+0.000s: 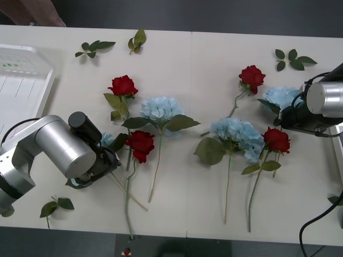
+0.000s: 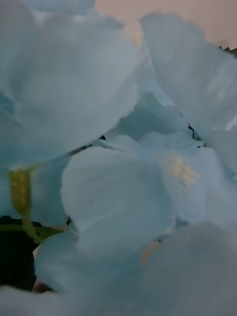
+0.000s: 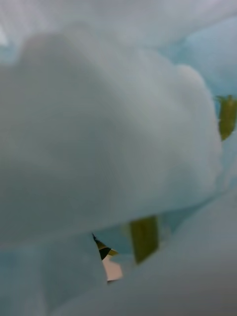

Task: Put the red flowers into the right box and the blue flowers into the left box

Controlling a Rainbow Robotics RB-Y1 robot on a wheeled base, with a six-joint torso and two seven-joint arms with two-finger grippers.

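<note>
We seem to be in a lab — a plain white table (image 1: 214,53) staged with artificial flowers (image 1: 161,108).

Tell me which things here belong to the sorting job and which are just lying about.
Job:
- red flowers, four, on the table
- blue flowers, on the table
- left box
- left arm and right arm, each low over a blue flower

Lying about:
- loose leaf sprigs along the table's far edge
</note>
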